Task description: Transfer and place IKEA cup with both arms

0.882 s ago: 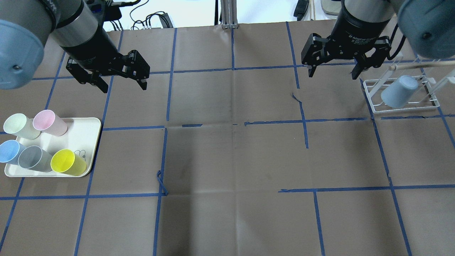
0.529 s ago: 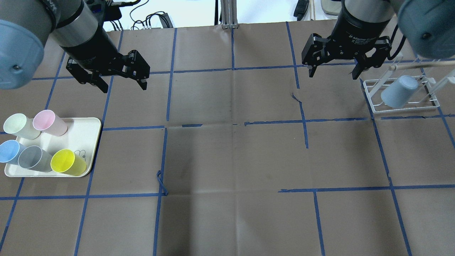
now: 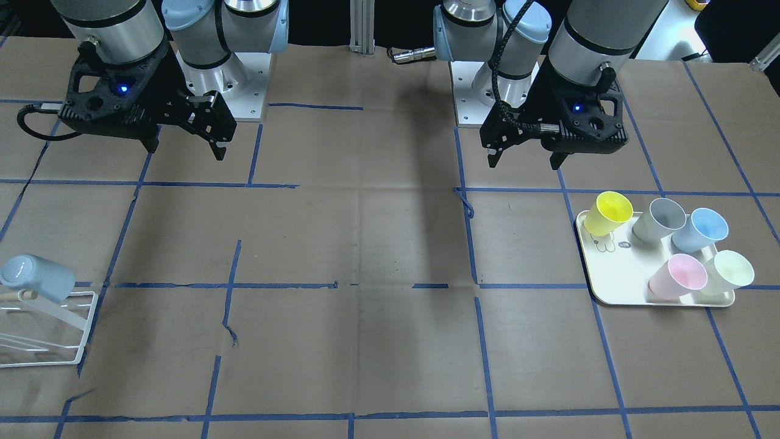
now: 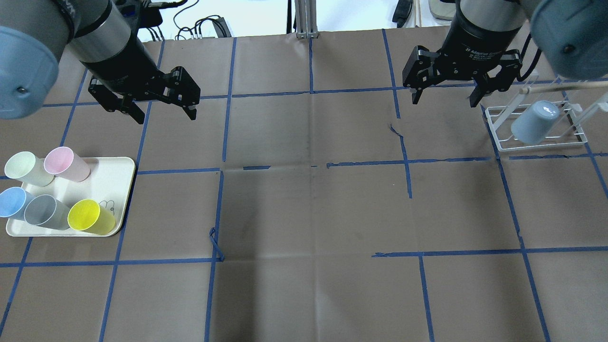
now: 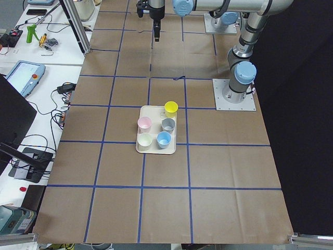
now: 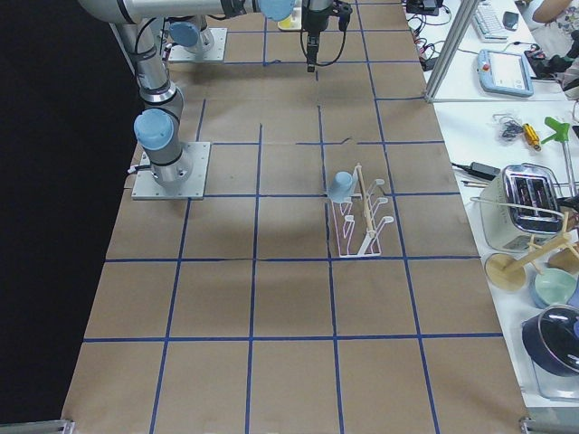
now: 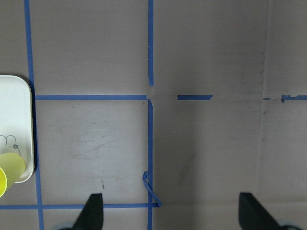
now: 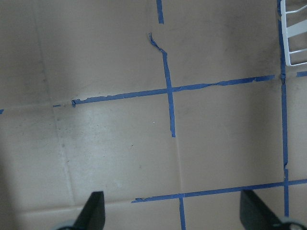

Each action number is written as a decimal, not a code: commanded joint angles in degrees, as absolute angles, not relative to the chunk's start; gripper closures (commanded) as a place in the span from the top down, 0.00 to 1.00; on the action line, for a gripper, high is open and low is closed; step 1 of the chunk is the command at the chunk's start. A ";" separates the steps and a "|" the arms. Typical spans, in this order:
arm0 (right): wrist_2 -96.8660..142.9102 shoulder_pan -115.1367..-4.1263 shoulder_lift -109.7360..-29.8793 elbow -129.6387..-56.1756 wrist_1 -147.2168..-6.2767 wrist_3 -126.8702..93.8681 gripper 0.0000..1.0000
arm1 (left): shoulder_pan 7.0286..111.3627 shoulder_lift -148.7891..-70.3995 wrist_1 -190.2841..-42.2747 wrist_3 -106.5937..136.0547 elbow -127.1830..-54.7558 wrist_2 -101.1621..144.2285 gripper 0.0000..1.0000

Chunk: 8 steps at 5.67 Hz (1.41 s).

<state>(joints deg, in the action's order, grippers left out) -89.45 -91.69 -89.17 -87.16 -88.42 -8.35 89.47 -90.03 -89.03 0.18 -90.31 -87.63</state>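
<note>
A pale blue cup [image 4: 533, 122] hangs upside down and tilted on a peg of the white wire rack [image 4: 503, 142] at the right; it also shows in the front view [image 3: 36, 277] and the right side view [image 6: 341, 187]. A second, brighter blue cup [image 4: 12, 202] stands on the cream tray [image 4: 116, 166] at the left, also in the front view [image 3: 707, 227]. My left gripper [image 4: 166, 116] is open and empty, hovering beyond the tray. My right gripper [image 4: 444, 100] is open and empty, just left of the rack. Both wrist views show wide-apart fingers over bare paper.
The tray also holds a grey cup [image 4: 45, 211], a yellow cup [image 4: 90, 217], a pink cup [image 4: 66, 164] and a pale green cup [image 4: 26, 168]. Brown paper with blue tape lines covers the table. A wooden rod [image 4: 560, 86] crosses above the rack.
The pale blue cup on the rack has shifted very slightly. Both arms and grippers have stayed where they were, still open.
</note>
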 commanded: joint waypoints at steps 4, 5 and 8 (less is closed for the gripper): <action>-89.38 -81.71 -86.49 -87.01 -91.58 9.01 1.00 | 89.47 -90.09 -89.03 0.18 -90.18 -87.54 0.98; -89.38 -76.26 -85.09 -86.58 -92.02 18.10 1.00 | 89.39 -90.17 -89.03 0.18 -90.09 -87.54 0.98; -90.26 -67.25 -77.28 -87.19 -102.11 32.41 1.00 | 89.39 -90.26 -88.95 0.18 -90.00 -87.45 0.98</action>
